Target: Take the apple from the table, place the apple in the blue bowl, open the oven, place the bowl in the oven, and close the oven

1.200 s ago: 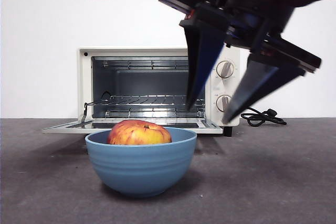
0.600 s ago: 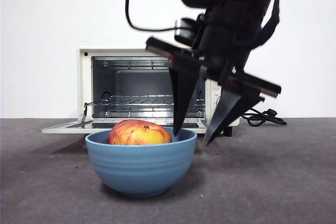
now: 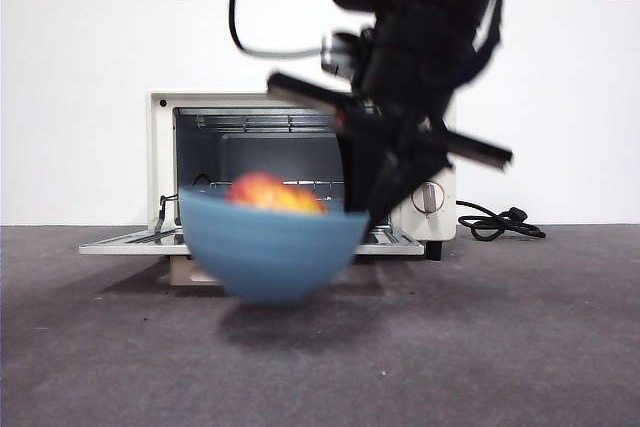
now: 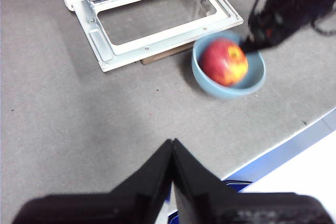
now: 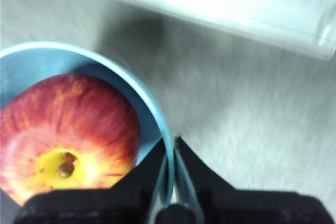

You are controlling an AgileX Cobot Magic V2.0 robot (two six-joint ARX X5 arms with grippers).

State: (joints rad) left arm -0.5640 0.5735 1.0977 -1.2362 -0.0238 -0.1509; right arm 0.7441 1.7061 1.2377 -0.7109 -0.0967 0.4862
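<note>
The blue bowl (image 3: 270, 252) hangs blurred just above the table (image 3: 500, 347), with the red and yellow apple (image 3: 265, 192) inside it. My right gripper (image 3: 365, 217) comes down from above and is shut on the bowl's right rim. In the right wrist view the gripper (image 5: 170, 150) pinches the rim of the bowl (image 5: 149, 103) beside the apple (image 5: 68, 124). Behind stands the cream oven (image 3: 163, 147), its door (image 3: 130, 240) folded down flat. My left gripper (image 4: 172, 142) is shut and empty, high over the table, looking down on the bowl (image 4: 254, 82) and apple (image 4: 226, 61).
A black cord (image 3: 500, 222) lies right of the oven. Wire racks (image 3: 270, 187) sit inside the oven cavity. The open glass door (image 4: 157, 24) lies flat beside the bowl. The table's blue edge (image 4: 294, 145) runs near the left gripper.
The right gripper came down, shut on the bowl's right rim and lifted the bowl with the apple off the table, towards the open oven.
</note>
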